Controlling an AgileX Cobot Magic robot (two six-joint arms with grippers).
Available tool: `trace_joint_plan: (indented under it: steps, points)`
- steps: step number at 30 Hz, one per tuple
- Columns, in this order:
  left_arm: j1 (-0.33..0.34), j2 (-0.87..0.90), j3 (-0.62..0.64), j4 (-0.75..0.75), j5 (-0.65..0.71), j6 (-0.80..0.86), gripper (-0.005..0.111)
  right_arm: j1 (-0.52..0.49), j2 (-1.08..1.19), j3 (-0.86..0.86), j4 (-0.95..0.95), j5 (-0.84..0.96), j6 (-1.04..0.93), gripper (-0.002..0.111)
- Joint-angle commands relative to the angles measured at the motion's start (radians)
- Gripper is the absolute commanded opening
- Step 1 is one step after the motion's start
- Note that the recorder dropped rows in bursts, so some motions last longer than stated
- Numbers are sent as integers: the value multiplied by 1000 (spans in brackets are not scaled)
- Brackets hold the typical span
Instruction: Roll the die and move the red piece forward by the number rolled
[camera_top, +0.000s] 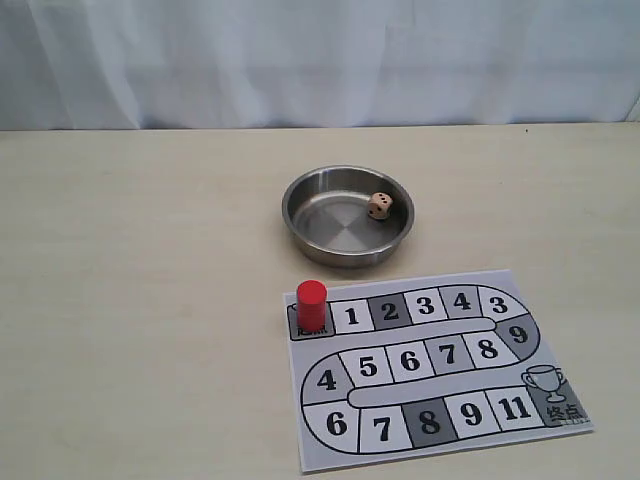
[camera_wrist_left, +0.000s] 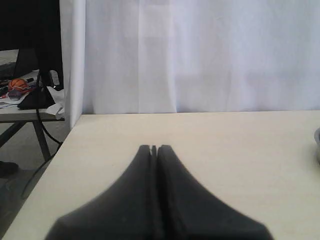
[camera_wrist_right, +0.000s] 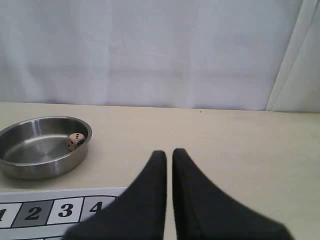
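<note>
Both your grippers empty: left gripper (camera_wrist_left: 154, 148) pressed together, right gripper (camera_wrist_right: 169, 154) slightly apart; die (camera_top: 379, 206) in steel bowl (camera_top: 305, 190) mid-bench, red piece (camera_top: 311, 304) upright on board (camera_top: 440, 440) near front edge.

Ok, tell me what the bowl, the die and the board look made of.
The bowl: probably stainless steel, brushed, with soft reflections and faint concentric rings on its floor. The die: likely bare wood, matte light tan with dark dots. The board: apparently a printed paper sheet, flat and thin; possibly laminated, cannot tell.

Left gripper (camera_wrist_left: 154, 148): two matte black fingers (camera_wrist_left: 140, 190), broad at base, tapering to narrow blunt tips. Right gripper (camera_wrist_right: 169, 153): same black tapered fingers (camera_wrist_right: 195, 200), smooth faces. No markings, screws or cables visible.
</note>
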Motion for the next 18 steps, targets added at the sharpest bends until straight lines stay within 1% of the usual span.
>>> trace_joint_plan:
  steps: [1, 8, 11, 14, 15, 16, 18]
  points:
    - [0, -1, -5, -2, -8, -3, 0, -2, -5, 3, -7, -4, 3, 4]
    - [0, -1, -5, -2, -6, -3, 0, -2, -5, 3, -7, -4, 3, 4]
    - [0, -1, -5, -2, -6, -3, 0, -2, -5, 3, -2, -39, 3, 4]
    - [0, -1, -5, -2, -6, -3, 0, -2, -5, 3, 29, -133, 3, 4]
    - [0, -1, -5, -2, -6, -3, 0, -2, -5, 3, 29, -248, 3, 4]
    - [0, -1, -5, -2, -6, -3, 0, -2, -5, 3, 29, -304, 21, 4]
    - [0, -1, -5, -2, -6, -3, 0, -2, -5, -6, 29, -319, 94, 4]
